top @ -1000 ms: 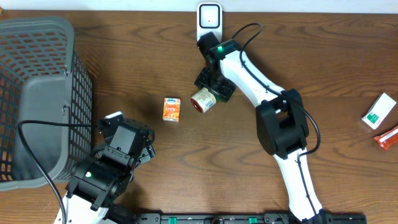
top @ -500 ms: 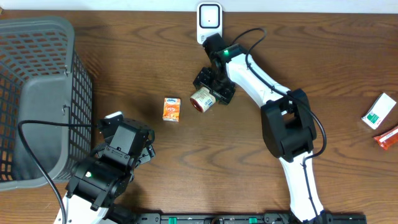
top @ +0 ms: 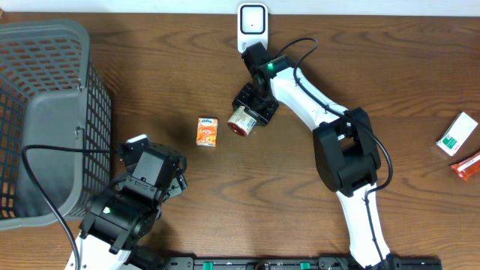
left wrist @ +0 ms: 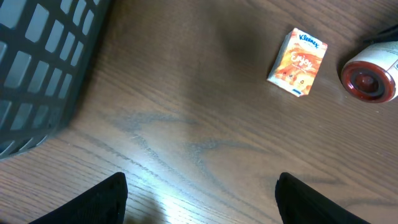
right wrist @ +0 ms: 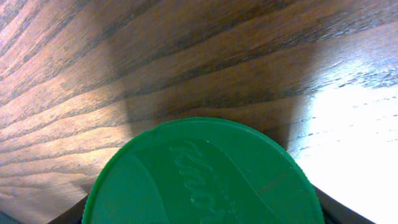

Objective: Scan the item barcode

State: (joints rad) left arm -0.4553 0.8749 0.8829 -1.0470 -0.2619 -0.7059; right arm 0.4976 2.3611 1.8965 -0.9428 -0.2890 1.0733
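Overhead: right claw (top: 248,112) sits over the lid end of a jar (top: 241,121) lying on its side on the table (top: 150,67), mid-table, just below the white scanner (top: 253,21) at the far edge. The jar's red base points toward the orange tissue pack (top: 208,131) just beside it, not touching. Right wrist view: the green lid (right wrist: 205,180) fills the lower frame, close between the fingers; cannot tell if the claw is clamped on it or only around it. Left wrist view: left claw (left wrist: 200,202) hangs over bare wood with its fingers (left wrist: 93,202) wide apart, holding nothing, near the gray basket (top: 45,112). A white-green box (top: 457,133) and a red packet (top: 467,163) lie at the right edge, well apart from the jar.
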